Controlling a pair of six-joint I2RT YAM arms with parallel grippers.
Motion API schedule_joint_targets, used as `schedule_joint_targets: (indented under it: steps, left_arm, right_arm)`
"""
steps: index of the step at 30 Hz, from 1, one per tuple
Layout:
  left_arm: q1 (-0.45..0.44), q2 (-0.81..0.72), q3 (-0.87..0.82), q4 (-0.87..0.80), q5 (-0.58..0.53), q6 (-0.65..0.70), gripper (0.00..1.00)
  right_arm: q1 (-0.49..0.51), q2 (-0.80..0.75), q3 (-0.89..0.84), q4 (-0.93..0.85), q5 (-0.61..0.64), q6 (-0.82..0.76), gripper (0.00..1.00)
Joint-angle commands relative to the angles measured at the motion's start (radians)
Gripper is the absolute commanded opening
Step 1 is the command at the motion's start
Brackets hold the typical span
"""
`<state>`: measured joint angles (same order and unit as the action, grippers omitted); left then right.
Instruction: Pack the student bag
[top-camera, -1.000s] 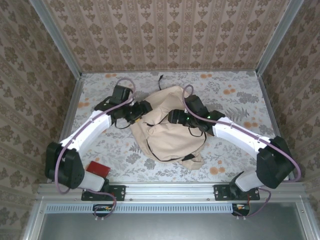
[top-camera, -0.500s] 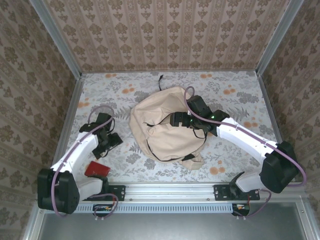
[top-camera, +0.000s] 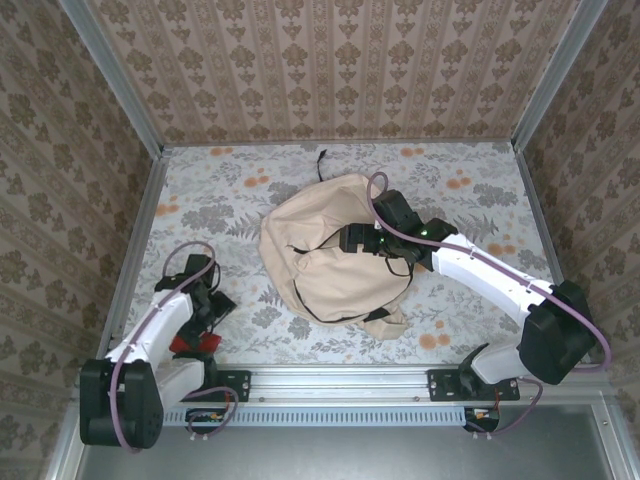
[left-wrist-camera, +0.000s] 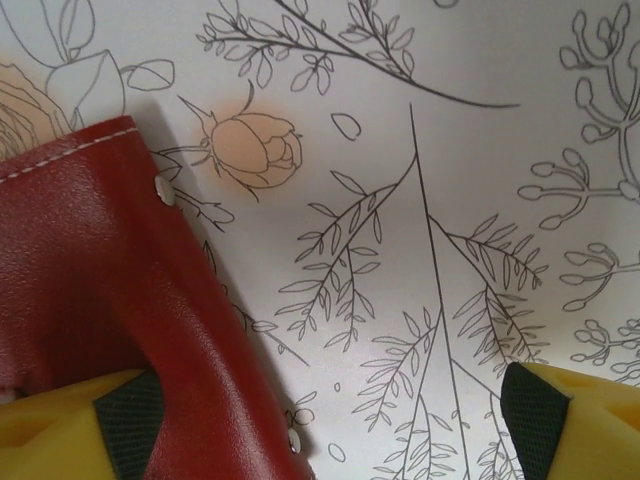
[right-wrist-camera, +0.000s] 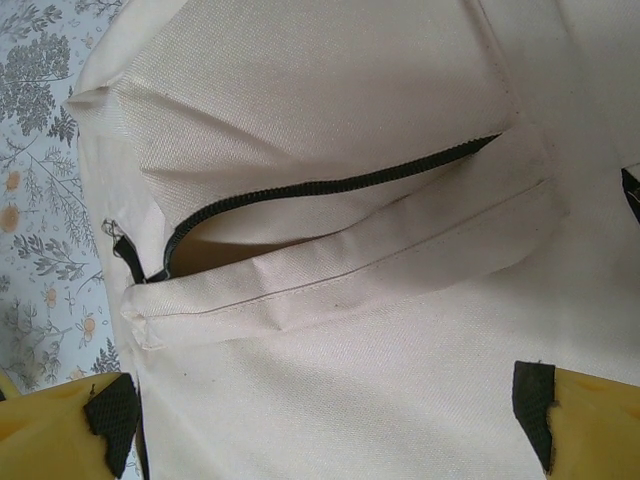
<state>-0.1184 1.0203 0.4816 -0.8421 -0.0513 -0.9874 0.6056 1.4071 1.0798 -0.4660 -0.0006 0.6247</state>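
Observation:
The student bag (top-camera: 330, 262), a big beige fabric backpack, lies in the middle of the table. My right gripper (top-camera: 352, 240) hovers just over its top, open. In the right wrist view a dark zipper (right-wrist-camera: 330, 190) gapes above a flap of the bag (right-wrist-camera: 400, 120), and the right gripper (right-wrist-camera: 325, 425) has bare fabric between its fingertips (right-wrist-camera: 535, 400). My left gripper (top-camera: 207, 308) stands open at the near left, low over a red leather case (top-camera: 186, 346). The red case (left-wrist-camera: 100, 280) reaches under the left pad (left-wrist-camera: 125, 415), and the left gripper (left-wrist-camera: 335, 430) holds nothing.
The floral tablecloth (top-camera: 470, 200) covers the table inside patterned walls. A black loop (top-camera: 321, 160) sticks out behind the bag. A metal rail (top-camera: 340, 378) runs along the near edge by both arm bases.
My left arm has pulled away from the bag to the near left, over the red case, and its jaws have opened. My right gripper has opened wider and stayed over the bag.

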Motion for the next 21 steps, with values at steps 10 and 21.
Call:
schedule_joint_targets:
  steps: [10, 21]
  left_arm:
    - [-0.05, 0.047, 0.038, 0.327, 0.314, 0.006, 0.87]
    - [-0.125, 0.184, 0.271, 0.151, 0.322, 0.191, 0.86]
  right_arm:
    - [-0.003, 0.013, 0.034, -0.033, -0.011, 0.015, 0.99]
    - [0.001, 0.019, 0.048, -0.042, -0.045, 0.013, 0.99]
